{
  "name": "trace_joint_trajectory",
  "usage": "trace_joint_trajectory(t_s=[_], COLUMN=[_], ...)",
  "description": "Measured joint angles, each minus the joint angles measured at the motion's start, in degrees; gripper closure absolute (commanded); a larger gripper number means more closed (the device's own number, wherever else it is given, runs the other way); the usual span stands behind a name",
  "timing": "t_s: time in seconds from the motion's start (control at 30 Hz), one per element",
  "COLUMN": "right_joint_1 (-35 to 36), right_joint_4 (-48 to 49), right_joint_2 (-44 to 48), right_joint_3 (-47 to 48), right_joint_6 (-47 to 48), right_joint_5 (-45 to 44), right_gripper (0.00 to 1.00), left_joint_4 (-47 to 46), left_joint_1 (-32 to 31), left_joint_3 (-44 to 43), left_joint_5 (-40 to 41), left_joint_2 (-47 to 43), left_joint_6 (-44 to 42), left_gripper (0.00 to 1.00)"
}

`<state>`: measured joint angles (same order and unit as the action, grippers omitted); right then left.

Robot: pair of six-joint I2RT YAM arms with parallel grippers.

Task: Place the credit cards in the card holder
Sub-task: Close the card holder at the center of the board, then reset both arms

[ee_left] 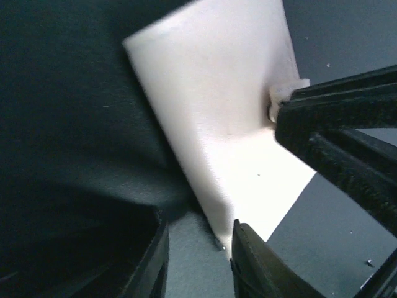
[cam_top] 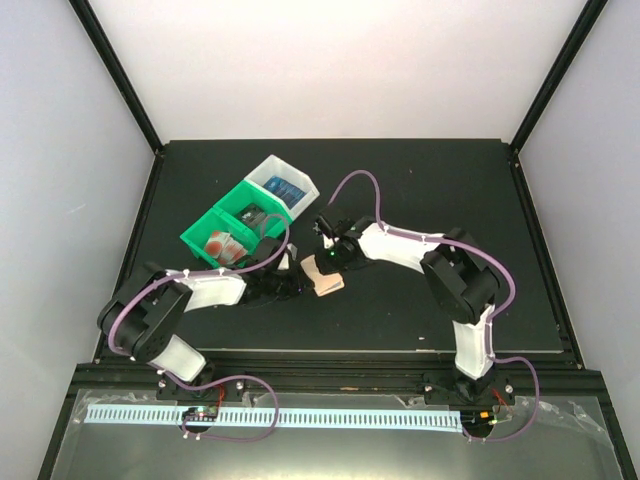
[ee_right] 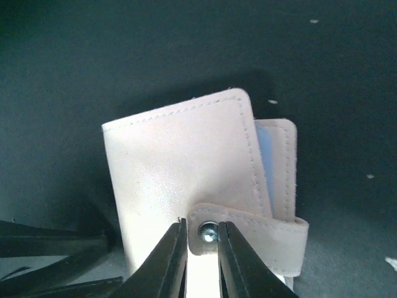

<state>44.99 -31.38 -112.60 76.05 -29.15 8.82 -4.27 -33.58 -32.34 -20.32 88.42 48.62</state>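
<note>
The card holder (ee_right: 186, 186) lies on the black table (cam_top: 420, 190) between the two arms, its tan cover folded shut and its snap tab (ee_right: 248, 239) wrapped over the right edge. A sliver of pale blue, seemingly a card (ee_right: 263, 158), shows between the cover and the back flap; how many cards sit inside cannot be told. In the overhead view the holder (cam_top: 326, 279) is a single small tan block just in front of the bins.

The right gripper (ee_right: 201, 248) has its jaws spread narrowly on either side of the tab's metal snap (ee_right: 208, 233), close to it but not clearly pressing on it. The left gripper (ee_left: 198, 254) hovers at the holder's other edge with its jaws a little apart, the pale cover (ee_left: 217, 118) just beyond them; whether they touch it cannot be told.

Behind the holder stand three bins in a row: two green bins (cam_top: 232, 232) and one white bin (cam_top: 285, 180). The white one holds a blue item, the middle green one something dark, and the nearest green one a reddish packet; none can be made out further.
</note>
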Motion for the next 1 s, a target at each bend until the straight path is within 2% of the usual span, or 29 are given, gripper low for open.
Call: trace_joint_trajectory(t_s=[0.1,0.2,0.43,0.47,0.5,0.77,1.0], right_joint_1=[-0.42,-1.03,-2.10,-2.16,-2.25,-2.78,-2.89], right_joint_4=[-0.15,-0.59,-2.34,-2.49,-2.80,-6.14,-5.84], right_joint_2=[1.22,5.53,27.93,30.80,34.07,57.75,77.57], right_joint_3=[-0.74,-2.84,-8.68,-9.20,-9.90,-16.44,-21.70], right_joint_6=[-0.72,-1.44,-2.36,-2.45,-2.14,0.00,2.67], right_joint_5=[-1.27,-3.54,-16.20,-18.23,-20.68,-37.27,-47.39], right_gripper=[0.68,0.62,0.35,0.32,0.29,0.06,0.00], left_joint_4=[2.60,5.42,14.08,15.76,17.14,28.57,33.75], left_joint_1=[0.76,1.42,2.49,2.54,2.64,3.21,3.26], left_joint_3=[0.04,0.04,-1.25,-2.23,-3.13,-11.80,-17.90], left_joint_5=[1.07,2.43,8.48,9.75,10.86,22.97,31.12], left_joint_2=[-1.97,-5.51,-22.21,-24.46,-26.36,-44.68,-55.67], left_joint_6=[-0.39,-1.33,-5.49,-6.56,-7.54,-16.94,-24.35], left_gripper=[0.56,0.42,0.20,0.15,0.03,0.01,0.01])
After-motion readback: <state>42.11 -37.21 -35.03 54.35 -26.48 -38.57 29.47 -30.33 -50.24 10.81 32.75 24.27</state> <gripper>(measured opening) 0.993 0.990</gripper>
